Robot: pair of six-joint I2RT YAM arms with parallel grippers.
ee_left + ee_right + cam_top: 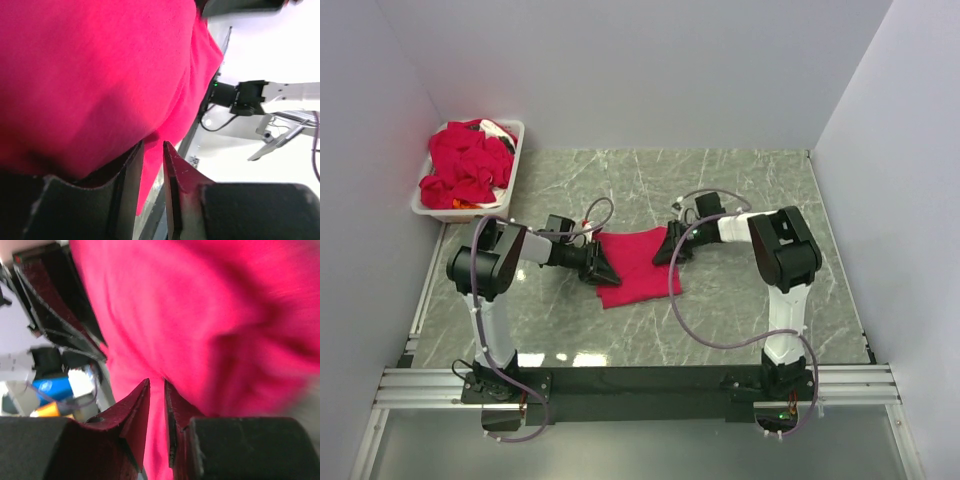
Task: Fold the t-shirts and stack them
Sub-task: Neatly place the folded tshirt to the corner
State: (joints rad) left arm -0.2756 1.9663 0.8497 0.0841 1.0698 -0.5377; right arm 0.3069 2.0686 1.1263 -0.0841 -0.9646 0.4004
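Left hand [153, 146], right hand [157, 383] tight on t-shirt [638, 262]

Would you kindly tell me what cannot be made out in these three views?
- Top view: how the left gripper and right gripper meet the t-shirt; their tips are too small and dark.
- Top view: how many heaped shirts fill the white bin; they cover one another.
- Left wrist view: whatever lies under the t-shirt; the cloth fills most of the frame.
- Right wrist view: the cloth's folds on the right; blurred.
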